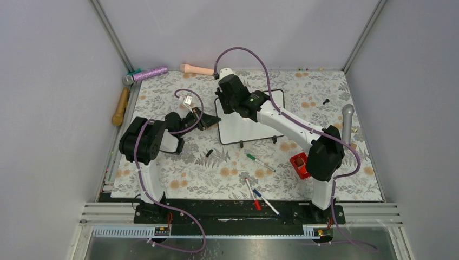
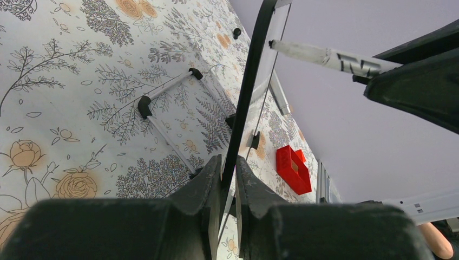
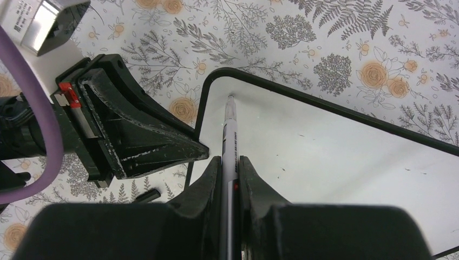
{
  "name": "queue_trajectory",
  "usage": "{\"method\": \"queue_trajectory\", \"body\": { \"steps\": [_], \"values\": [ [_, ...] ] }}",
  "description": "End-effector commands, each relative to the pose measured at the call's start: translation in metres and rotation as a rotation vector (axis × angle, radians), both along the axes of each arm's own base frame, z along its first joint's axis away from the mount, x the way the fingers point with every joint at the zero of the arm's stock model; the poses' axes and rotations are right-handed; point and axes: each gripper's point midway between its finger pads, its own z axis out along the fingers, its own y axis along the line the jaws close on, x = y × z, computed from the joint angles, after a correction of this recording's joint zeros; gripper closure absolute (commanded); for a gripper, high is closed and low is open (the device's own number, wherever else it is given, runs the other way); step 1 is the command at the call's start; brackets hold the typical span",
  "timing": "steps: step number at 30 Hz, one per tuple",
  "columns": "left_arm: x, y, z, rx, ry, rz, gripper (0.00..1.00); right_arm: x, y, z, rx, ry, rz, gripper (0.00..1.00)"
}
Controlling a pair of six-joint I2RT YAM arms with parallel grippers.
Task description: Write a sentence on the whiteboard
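At far left, a wooden-handled mallet (image 1: 120, 106) along the edge of the floral tablecloth (image 1: 178, 173). Next, the left gripper (image 1: 215, 120), fingers pinched shut on the thin black frame at the left edge of the whiteboard (image 1: 246, 130) (edge-on in the left wrist view, frame sandwiched between both pads). The whiteboard itself at mid-table, two black feet toward the arm bases, surface white save a few dark specks. Over its far left corner, the right gripper (image 3: 230, 162), clamped tight around a grey-barrelled marker (image 3: 229, 130), tip by the rounded corner just inside the frame; impossible to tell whether tip and board actually touching. Farther right, loose on the cloth, a green-capped marker (image 1: 260, 161), a red-capped marker (image 1: 252, 195) and a blue-capped marker (image 1: 267, 202). Then a red open box just beside the right arm, and a grey microphone-shaped object (image 1: 347, 120) near the right edge.
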Motion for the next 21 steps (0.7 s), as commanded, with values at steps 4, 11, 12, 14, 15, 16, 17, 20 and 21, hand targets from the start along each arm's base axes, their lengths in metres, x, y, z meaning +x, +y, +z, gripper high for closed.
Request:
{"method": "queue_trajectory", "body": {
  "steps": [4, 11, 12, 14, 15, 16, 17, 20, 21],
  "values": [
    [0.002, -0.002, 0.014, -0.009, -0.082, -0.015, 0.94, 0.005, 0.003, 0.013, -0.006, -0.044, -0.014, 1.00],
    [0.001, -0.002, 0.014, -0.009, -0.087, -0.017, 0.94, 0.005, 0.002, 0.009, -0.018, -0.037, -0.018, 1.00],
    [0.002, -0.002, 0.014, -0.009, -0.088, -0.017, 0.95, 0.005, 0.001, 0.009, -0.019, -0.037, -0.019, 1.00],
    [0.001, -0.002, 0.015, -0.009, -0.090, -0.018, 0.95, 0.004, 0.001, 0.008, -0.021, -0.035, -0.018, 1.00],
    [0.001, -0.002, 0.015, -0.009, -0.089, -0.018, 0.95, 0.003, 0.000, 0.008, -0.021, -0.034, -0.018, 1.00],
    [0.001, -0.002, 0.015, -0.009, -0.089, -0.018, 0.95, 0.002, 0.000, 0.009, -0.020, -0.033, -0.017, 1.00],
    [0.001, -0.002, 0.015, -0.009, -0.089, -0.019, 0.95, 0.002, -0.001, 0.007, -0.021, -0.030, -0.016, 1.00],
    [0.001, -0.002, 0.016, -0.009, -0.092, -0.018, 0.95, -0.001, 0.000, 0.005, -0.018, -0.022, -0.012, 1.00],
    [0.000, -0.002, 0.016, -0.009, -0.093, -0.020, 0.95, -0.002, -0.001, 0.004, -0.019, -0.018, -0.011, 1.00]
  ]
}}
